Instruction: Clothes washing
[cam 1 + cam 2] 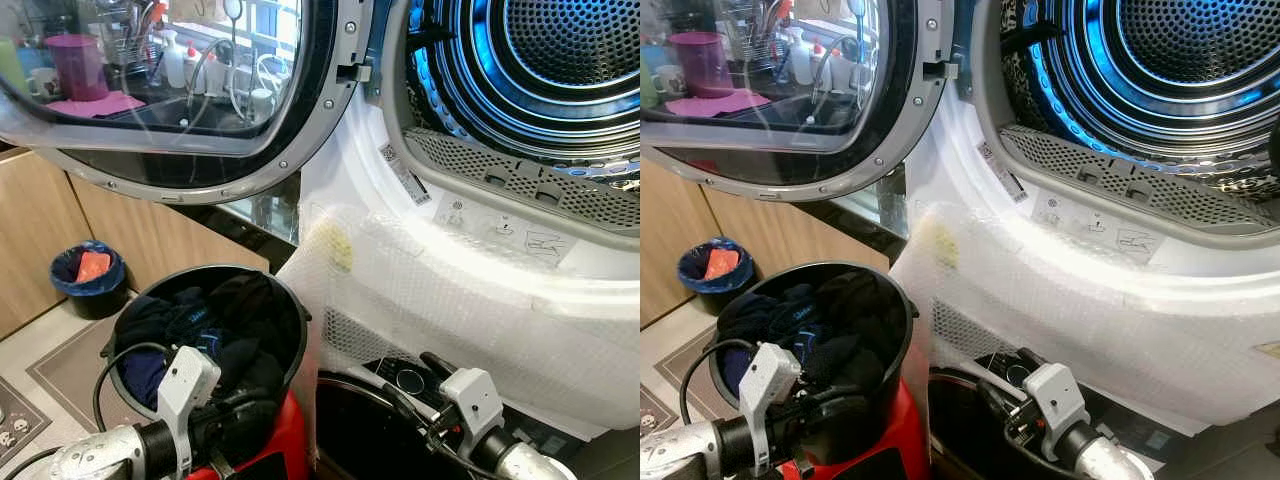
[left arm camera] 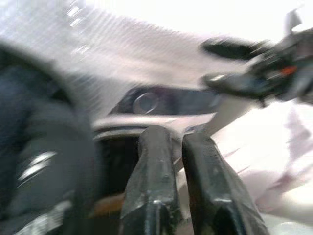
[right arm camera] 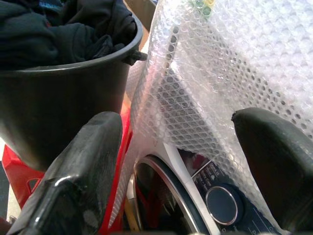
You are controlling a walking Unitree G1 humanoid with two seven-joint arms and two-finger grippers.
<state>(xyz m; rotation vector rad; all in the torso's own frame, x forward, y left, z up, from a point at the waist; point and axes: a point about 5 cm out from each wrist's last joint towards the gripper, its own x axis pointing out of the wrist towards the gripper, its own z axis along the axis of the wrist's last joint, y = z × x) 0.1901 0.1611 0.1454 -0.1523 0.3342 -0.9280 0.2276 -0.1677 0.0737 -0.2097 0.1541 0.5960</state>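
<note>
Black bucket (image 1: 290,300), one, is filled with dark clothes (image 1: 215,320) beside one open dryer drum (image 1: 560,50). Left hand (image 2: 183,176) is seen nearly closed; right hand (image 3: 181,161) is spread wide.

Bucket (image 1: 290,300) of clothes (image 1: 215,325) at 7 o'clock, just left of dryer front (image 1: 470,290); open door (image 1: 180,95) at 11, drum (image 1: 540,60) at 1.

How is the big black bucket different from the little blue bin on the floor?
The black bucket is bigger and stands on something red beside the machine; the blue bin is smaller and sits on the floor by the wooden cabinet. The black bucket is heaped with dark clothes; the blue bin holds something orange. Both are round and open on top.
</note>
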